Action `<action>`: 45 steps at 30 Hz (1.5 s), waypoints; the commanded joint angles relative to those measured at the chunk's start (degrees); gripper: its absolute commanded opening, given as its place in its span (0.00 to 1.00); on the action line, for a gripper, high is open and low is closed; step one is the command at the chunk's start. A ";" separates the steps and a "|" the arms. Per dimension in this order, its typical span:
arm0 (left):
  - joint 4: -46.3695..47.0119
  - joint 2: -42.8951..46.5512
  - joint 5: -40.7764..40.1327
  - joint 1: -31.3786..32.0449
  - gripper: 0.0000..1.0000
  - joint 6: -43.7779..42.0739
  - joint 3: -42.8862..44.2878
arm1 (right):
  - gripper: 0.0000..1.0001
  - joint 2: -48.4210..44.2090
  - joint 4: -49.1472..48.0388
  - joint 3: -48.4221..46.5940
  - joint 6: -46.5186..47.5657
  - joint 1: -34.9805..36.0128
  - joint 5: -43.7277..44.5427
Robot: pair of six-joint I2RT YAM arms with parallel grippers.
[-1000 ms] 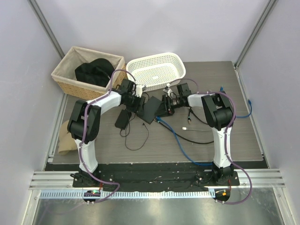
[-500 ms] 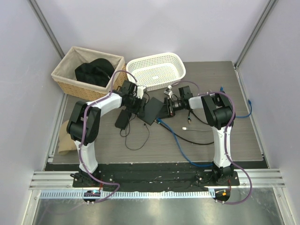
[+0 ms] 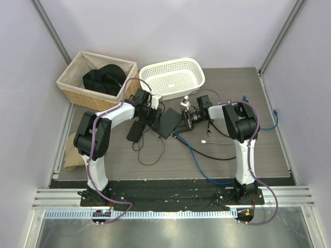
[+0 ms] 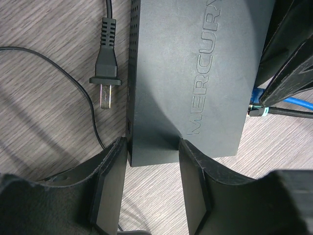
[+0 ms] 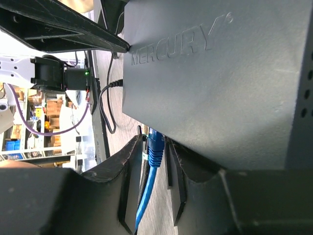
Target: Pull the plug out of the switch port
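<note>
You are looking at the switch [image 3: 168, 122] lying flat mid-table, between your two arms and just in front of the white basket [image 3: 173, 77]. Your left gripper [image 4: 152, 144] is straddling one corner, one finger beside its edge and the other over its top; you cannot tell whether it is clamping. Your right gripper [image 5: 152, 147] is closely flanking the blue plug [image 5: 156, 139] at the switch's opposite edge; whether it is pinching is unclear.

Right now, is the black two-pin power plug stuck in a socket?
No, the power plug lies loose on the table, its pins bare, beside the switch.
</note>
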State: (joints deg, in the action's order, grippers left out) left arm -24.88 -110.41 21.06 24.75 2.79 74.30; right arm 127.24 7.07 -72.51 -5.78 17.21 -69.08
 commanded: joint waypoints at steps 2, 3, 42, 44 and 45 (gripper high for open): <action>-3.33 -1.12 -1.81 1.70 0.50 -0.77 -1.88 | 0.33 2.66 7.17 0.18 3.14 2.38 8.96; -3.24 -1.04 -1.64 1.79 0.50 -0.68 -1.97 | 0.33 2.75 7.60 0.00 3.06 2.65 10.01; -10.10 -2.96 2.59 7.15 0.00 -3.23 7.97 | 0.01 13.91 25.10 -15.64 2.88 2.48 19.16; -8.69 -4.02 -0.73 7.15 0.00 -1.57 6.30 | 0.01 14.09 25.88 -16.17 3.32 2.39 19.59; -8.34 -4.37 -1.80 7.15 0.00 -1.21 5.86 | 0.01 14.17 26.15 -16.69 3.58 2.30 19.86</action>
State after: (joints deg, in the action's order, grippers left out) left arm -34.61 -112.46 22.41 32.51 -1.45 82.59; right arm 136.38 31.42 -89.43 -7.29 18.52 -66.35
